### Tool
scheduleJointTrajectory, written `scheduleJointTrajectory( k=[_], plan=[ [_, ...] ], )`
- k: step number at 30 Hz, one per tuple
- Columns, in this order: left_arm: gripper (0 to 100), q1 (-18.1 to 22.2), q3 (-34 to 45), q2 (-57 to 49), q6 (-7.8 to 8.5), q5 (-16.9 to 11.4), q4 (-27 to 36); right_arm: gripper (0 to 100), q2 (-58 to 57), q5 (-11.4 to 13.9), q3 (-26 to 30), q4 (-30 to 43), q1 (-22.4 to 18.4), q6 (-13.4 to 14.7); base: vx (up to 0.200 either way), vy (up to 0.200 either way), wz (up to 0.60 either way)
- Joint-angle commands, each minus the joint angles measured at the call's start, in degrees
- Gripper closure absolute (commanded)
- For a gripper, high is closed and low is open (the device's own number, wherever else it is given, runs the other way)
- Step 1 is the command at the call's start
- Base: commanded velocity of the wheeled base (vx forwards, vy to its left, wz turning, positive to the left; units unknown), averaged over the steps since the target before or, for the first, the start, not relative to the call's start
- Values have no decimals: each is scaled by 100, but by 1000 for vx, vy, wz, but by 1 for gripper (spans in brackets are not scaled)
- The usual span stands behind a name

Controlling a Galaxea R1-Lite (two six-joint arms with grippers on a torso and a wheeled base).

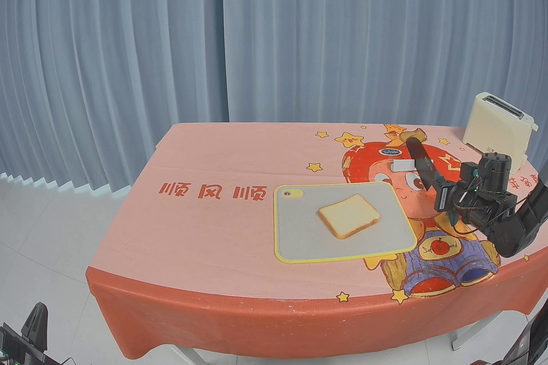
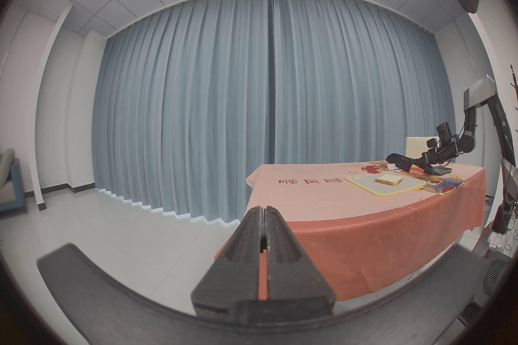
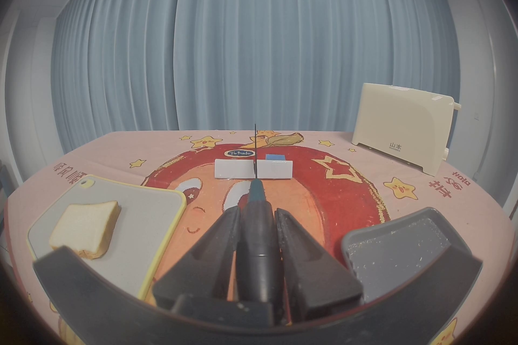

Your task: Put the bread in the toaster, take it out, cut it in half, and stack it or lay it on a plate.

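With the right gripper clamped on the knife, the unheld bread may skid across the cutting board under blade pressure.

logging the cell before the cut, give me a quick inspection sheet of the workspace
surface: table under a pink printed cloth.
job's things: bread whole on the cutting board; toaster at the far right corner; knife in hand; grey dish beside the right arm.
clutter: white holder on the cloth beyond the board.
pincers: right pincer shut on the knife; left pincer shut, low, left of the table.
cables: wires along the right arm's wrist.
surroundings: blue-grey curtain, pale tiled floor.
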Motion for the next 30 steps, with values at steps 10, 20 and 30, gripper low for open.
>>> scheduleJointTrajectory(
  k=[10, 20, 30],
  plan=[
    [100, -1, 101, -93, -2, 2, -4, 100, -281, 1, -54, -18, -10, 10, 0, 0, 0],
    [100, -1, 101, -93, -2, 2, -4, 100, -615, 10, 25, -9, 122, 19, 0, 0, 0],
    [100, -1, 101, -93, -2, 2, -4, 100, -1046, 1, 165, 52, 359, 19, 0, 0, 0]
  ],
)
